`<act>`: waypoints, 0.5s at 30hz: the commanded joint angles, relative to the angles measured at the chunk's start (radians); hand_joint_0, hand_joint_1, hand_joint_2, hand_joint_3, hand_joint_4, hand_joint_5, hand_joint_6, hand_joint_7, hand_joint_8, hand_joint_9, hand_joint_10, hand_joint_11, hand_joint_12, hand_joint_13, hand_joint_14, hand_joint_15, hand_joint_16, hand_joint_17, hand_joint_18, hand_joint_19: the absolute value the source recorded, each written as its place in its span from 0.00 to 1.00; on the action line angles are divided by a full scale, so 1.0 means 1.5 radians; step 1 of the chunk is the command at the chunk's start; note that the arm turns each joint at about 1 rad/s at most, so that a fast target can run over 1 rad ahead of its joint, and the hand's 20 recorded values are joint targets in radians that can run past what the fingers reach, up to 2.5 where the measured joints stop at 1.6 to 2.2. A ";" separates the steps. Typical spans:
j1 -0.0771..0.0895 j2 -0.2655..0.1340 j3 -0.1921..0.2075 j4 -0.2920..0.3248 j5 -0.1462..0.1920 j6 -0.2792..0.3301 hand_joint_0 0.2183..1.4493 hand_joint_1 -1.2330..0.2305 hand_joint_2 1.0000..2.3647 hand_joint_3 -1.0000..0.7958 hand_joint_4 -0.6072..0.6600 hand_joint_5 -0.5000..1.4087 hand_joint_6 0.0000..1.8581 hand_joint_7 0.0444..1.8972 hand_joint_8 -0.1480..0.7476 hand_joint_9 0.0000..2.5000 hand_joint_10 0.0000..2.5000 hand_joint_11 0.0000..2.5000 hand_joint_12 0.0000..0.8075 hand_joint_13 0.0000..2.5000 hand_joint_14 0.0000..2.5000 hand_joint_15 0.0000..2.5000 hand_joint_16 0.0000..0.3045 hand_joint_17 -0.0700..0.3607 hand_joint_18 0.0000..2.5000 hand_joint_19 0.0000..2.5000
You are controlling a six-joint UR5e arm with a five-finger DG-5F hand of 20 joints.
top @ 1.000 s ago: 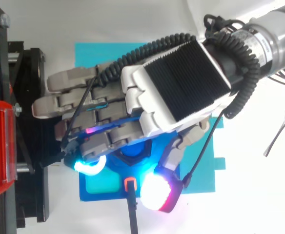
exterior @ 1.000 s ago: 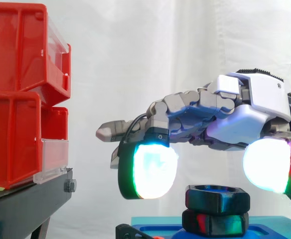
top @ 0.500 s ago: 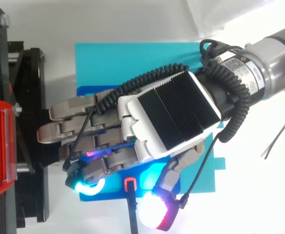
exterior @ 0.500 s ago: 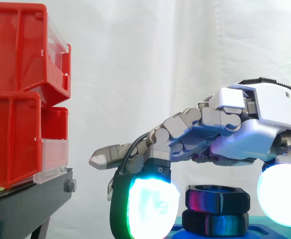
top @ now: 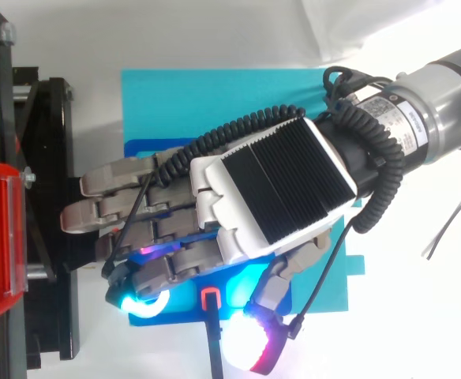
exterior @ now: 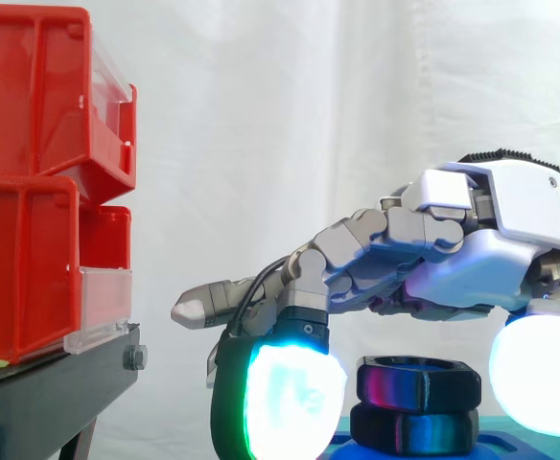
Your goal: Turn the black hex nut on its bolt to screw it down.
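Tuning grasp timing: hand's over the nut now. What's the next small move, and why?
Probably close the hand inward so its glowing pads pinch the black hex nut. In the side view one pad sits left of the nut and one right, about level with it, each with a slim gap, so nothing grips it yet.

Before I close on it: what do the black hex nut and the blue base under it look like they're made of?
Black hex nut: probably hard plastic, perhaps printed; its semi-gloss faces carry soft coloured reflections. Blue base: smooth plastic by its even colour, though little of it is exposed.
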 commanded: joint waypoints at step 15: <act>-0.005 0.000 0.013 -0.006 -0.016 -0.002 0.16 0.51 0.00 0.28 0.73 0.16 0.39 0.38 0.53 0.17 0.00 0.18 0.48 0.10 0.00 0.02 0.17 0.43 0.02 0.04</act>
